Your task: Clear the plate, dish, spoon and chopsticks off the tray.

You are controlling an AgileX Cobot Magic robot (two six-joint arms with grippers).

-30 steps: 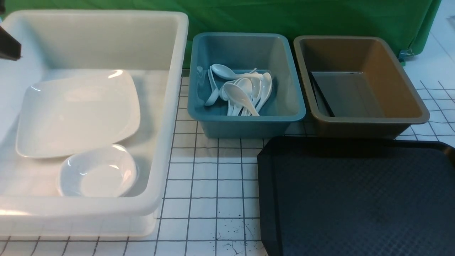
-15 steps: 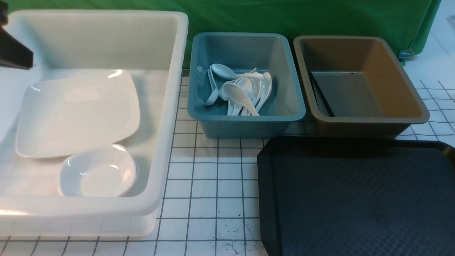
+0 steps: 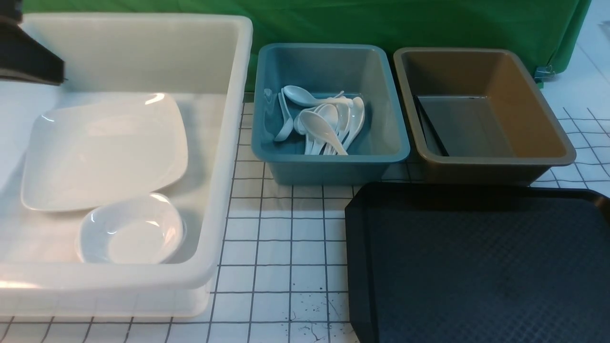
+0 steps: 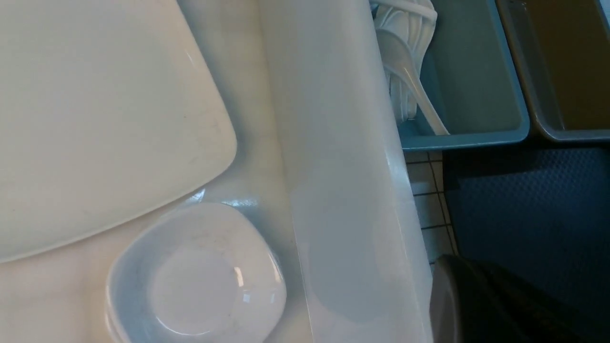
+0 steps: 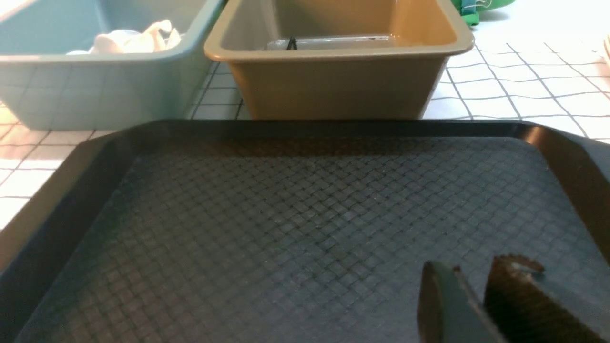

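The black tray [image 3: 476, 267] lies at the front right with nothing on it. Inside the white bin, the plate [image 3: 102, 152] rests flat and the small white dish [image 3: 131, 231] sits in front of it. Several white spoons [image 3: 324, 124] are piled in the blue bin. The black chopsticks [image 3: 431, 128] lie along the left wall of the brown bin. My left gripper [image 3: 57, 76] hangs shut above the white bin's back left corner, holding nothing. My right gripper [image 5: 472, 267] hovers low over the tray [image 5: 286, 228], open by a narrow gap, empty.
The deep white bin [image 3: 233, 143] fills the left side. The blue bin [image 3: 329, 169] and the brown bin [image 3: 476, 169] stand side by side behind the tray. A gridded white tablecloth [image 3: 286, 247] shows between the white bin and the tray. A green backdrop hangs behind.
My left gripper has slid to the right, further into the front view above the white bin. Plate, dish, spoons and chopsticks have not moved.
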